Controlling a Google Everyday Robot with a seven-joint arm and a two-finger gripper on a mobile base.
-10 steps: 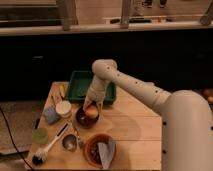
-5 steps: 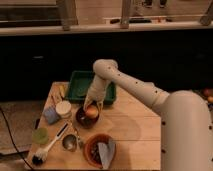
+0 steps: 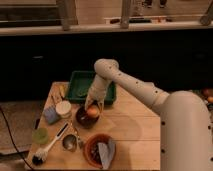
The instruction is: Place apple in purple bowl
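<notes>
The apple [image 3: 93, 112], small, round and orange-yellow, is held in my gripper above the dark purple bowl [image 3: 82, 119] on the wooden table, left of centre. My gripper [image 3: 92, 104] hangs at a tilt from the white arm, directly over the apple and at its top. The gripper's lower end meets the fruit, and the far rim of the bowl is hidden behind it.
A green tray [image 3: 100, 80] holding a green vegetable [image 3: 82, 92] lies behind the bowl. An orange-brown bowl with grey-blue cloth [image 3: 99, 149] is at the front. A metal cup [image 3: 68, 142], brush [image 3: 49, 147], white tub [image 3: 63, 108], blue block [image 3: 51, 115] and green cup [image 3: 40, 135] stand left.
The gripper has stayed almost still over the bowl. The apple stays in the gripper.
</notes>
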